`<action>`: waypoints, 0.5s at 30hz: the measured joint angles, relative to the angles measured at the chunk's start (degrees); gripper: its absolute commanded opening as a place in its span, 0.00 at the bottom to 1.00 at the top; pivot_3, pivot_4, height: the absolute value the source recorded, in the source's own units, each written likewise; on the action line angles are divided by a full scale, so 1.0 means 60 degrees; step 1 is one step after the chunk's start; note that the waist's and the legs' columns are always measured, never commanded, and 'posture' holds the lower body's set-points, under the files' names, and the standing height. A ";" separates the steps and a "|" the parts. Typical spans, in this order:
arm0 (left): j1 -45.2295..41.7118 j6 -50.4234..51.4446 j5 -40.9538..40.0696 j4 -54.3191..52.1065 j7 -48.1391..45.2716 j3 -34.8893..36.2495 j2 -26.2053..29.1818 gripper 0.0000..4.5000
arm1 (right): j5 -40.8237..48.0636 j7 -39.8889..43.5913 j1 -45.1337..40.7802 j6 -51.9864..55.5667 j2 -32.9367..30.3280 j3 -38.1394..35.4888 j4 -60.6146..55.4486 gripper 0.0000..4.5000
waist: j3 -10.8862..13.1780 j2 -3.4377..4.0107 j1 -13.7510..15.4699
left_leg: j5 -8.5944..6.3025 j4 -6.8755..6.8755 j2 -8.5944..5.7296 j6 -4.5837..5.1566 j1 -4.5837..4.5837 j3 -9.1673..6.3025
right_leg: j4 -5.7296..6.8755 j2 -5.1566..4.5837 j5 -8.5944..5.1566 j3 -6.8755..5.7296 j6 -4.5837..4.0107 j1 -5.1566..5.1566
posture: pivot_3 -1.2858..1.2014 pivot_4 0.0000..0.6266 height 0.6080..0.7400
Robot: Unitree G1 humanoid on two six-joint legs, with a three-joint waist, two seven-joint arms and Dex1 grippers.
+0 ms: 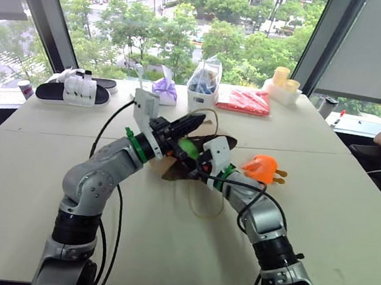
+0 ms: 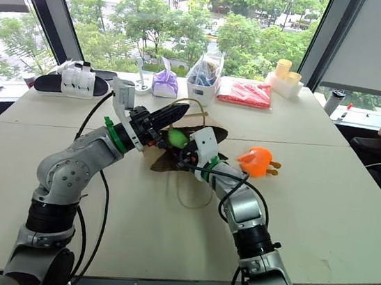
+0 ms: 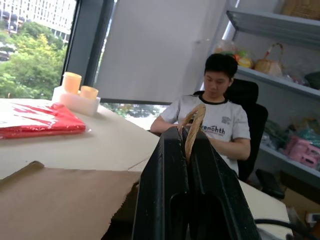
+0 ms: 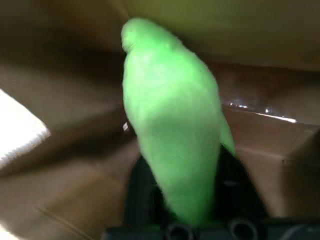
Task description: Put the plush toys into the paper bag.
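Centre frame, your left gripper (image 1: 194,123) is clamped on the paper bag (image 2: 209,135) handle, while your right gripper (image 1: 199,159), fingers around the green plush toy (image 2: 178,138), reaches into its mouth. Next, let it drop inside. The orange plush toy (image 1: 263,169) waits right of centre on the table (image 1: 165,230).

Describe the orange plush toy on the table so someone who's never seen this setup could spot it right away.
Start at the big beige table and find the brown paper bag lying near its middle. Just beside the bag, on the robot's right, sits the orange plush toy on the bare tabletop. It is the one bright orange, roundish thing there, with small stubs sticking out, unlike the flat red package by the window.
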 measured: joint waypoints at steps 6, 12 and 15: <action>-0.0068 0.0000 -0.0312 0.0101 0.0472 0.0392 -0.0158 0.00 | -0.0349 -0.0070 0.0144 -0.0197 0.0088 0.0019 -0.0002 0.99 | 0.0000 0.0000 0.0026 | -0.0002 0.0002 -0.0001 0.0004 -0.0003 -0.0001 | -0.0002 0.0000 0.0000 -0.0001 0.0000 0.0000 | 0.52 0.24 1.00; -0.0188 -0.0003 -0.0444 0.0410 0.0679 0.0738 -0.0074 0.00 | 0.0283 0.0799 0.1313 0.2088 -0.1692 -0.0378 -0.3542 0.99 | 0.0001 0.0001 0.0051 | -0.0004 0.0005 -0.0006 0.0007 -0.0021 -0.0008 | -0.0011 -0.0002 0.0000 -0.0003 0.0001 -0.0003 | 0.52 0.24 1.00; -0.0223 -0.0004 -0.0496 0.0470 0.0642 0.0797 -0.0002 0.00 | 0.1496 0.1185 0.1727 0.3702 -0.2711 -0.1660 -0.5746 0.99 | 0.0001 0.0001 0.0037 | -0.0005 0.0001 -0.0002 0.0009 -0.0020 -0.0008 | -0.0011 0.0000 -0.0001 -0.0005 0.0001 -0.0003 | 0.52 0.24 1.00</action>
